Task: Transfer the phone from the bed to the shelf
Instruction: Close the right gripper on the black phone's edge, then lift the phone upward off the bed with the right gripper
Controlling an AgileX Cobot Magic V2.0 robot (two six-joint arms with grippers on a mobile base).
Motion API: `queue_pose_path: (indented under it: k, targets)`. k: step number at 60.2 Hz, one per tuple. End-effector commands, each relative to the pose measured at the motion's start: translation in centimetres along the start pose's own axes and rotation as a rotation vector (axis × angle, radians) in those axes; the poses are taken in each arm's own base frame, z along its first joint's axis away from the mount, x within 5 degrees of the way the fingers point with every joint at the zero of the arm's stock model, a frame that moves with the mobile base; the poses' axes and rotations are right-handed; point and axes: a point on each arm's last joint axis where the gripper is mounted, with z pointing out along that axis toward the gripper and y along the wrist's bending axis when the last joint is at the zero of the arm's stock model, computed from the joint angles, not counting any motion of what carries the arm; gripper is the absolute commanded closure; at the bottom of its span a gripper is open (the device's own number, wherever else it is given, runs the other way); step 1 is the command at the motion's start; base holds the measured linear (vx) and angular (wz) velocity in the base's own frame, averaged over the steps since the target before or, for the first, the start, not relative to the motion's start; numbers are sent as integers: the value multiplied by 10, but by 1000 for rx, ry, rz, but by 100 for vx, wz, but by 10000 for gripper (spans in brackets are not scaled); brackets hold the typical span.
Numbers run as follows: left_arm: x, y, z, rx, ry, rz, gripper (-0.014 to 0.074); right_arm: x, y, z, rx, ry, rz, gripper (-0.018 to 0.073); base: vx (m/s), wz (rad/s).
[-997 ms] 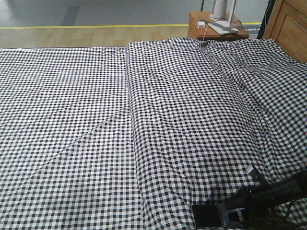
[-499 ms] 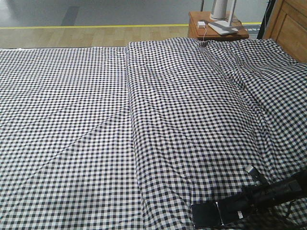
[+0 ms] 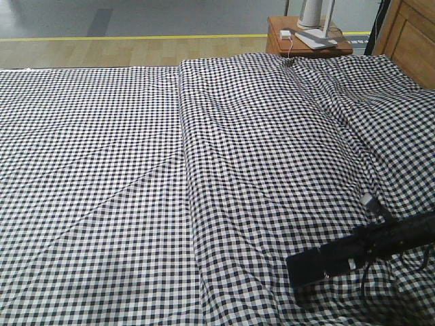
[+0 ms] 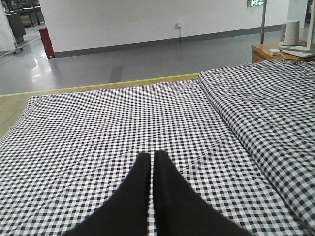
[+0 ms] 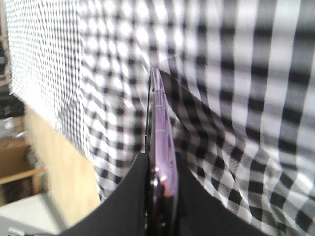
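Right wrist view: pinches phone [image 5: 158,113] edge-on in right tool [image 5: 160,169] above bed [image 5: 246,73], edge at frame left; left tool [image 4: 151,160] pressed together, empty.

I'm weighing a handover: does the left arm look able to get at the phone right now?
Probably not. The phone is clamped edge-on in the right gripper, jaws shut, above the bed. The left gripper is shut and faces across another stretch of the bed, with no phone in its view.

Soft, even indoor light on the bed [image 3: 136,170], wrinkles throwing faint shadows; pale glare on the grey floor [image 4: 44,73]. The right wrist view is blurred, checks smeared, the phone [image 5: 161,123] rim out of focus.
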Motion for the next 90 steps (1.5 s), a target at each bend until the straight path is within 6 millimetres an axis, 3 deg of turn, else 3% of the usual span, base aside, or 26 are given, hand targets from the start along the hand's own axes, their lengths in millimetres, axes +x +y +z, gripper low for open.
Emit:
queue_pose_path:
  k: [1, 24, 38, 49, 55, 71, 90]
  targets:
    - [-15, 2, -3, -14, -104, -15, 595, -14, 51, -38, -97, -31, -98, 564, 0, 0]
    - [-15, 2, -3, -14, -104, -15, 595, -11, 152, -108, -24, -200, -277, 563, 0, 0]
    - [-15, 2, -3, -14, -104, -15, 595, 8, 220, -143, 1, -339, -385, 563, 0, 0]
    - [-15, 2, -3, -14, -104, -15, 595, 25, 266, -160, 14, -423, -480, 563, 0, 0]
    - [-15, 2, -3, -14, -104, -15, 595, 31, 296, -157, 15, -415, -574, 563, 0, 0]
    - [-15, 2, -3, -14, -104, -15, 595, 47, 367, -123, -60, -317, -784, 563, 0, 0]
    - [-15, 2, -3, -14, -104, -15, 595, 74, 424, -82, -193, -179, -909, 563, 0, 0]
